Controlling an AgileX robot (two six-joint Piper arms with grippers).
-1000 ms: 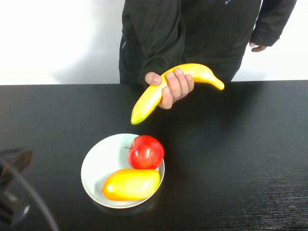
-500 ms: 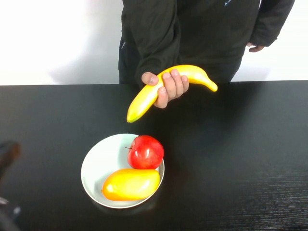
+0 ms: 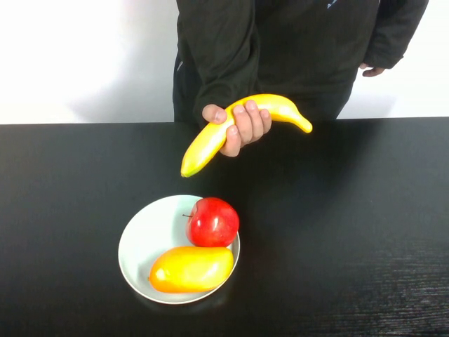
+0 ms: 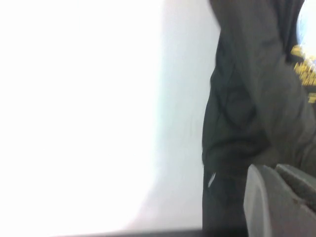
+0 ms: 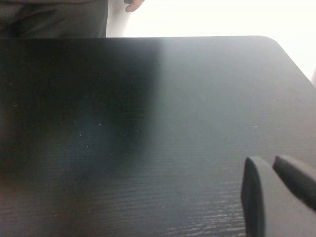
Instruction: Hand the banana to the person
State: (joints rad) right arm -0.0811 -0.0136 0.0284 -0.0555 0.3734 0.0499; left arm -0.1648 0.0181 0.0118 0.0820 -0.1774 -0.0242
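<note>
The person (image 3: 295, 49) stands behind the black table and holds the yellow banana (image 3: 284, 109) in one bare hand (image 3: 242, 126), above the table's far edge. Neither gripper shows in the high view. My left gripper (image 4: 274, 168) shows only in the left wrist view, its fingers close together and empty, facing the person's dark top (image 4: 247, 98). My right gripper (image 5: 271, 160) shows only in the right wrist view, its fingers close together and empty, low over the bare table.
A white plate (image 3: 137, 239) at the table's front middle holds a red apple (image 3: 212, 221) and a yellow-orange mango (image 3: 191, 268). The black table (image 3: 351, 210) spreads on both sides. The person's other hand (image 3: 375, 69) hangs by their side.
My left arm has drawn back out of the high view at the lower left. The person's hand has moved the banana slightly left and closer to their body.
</note>
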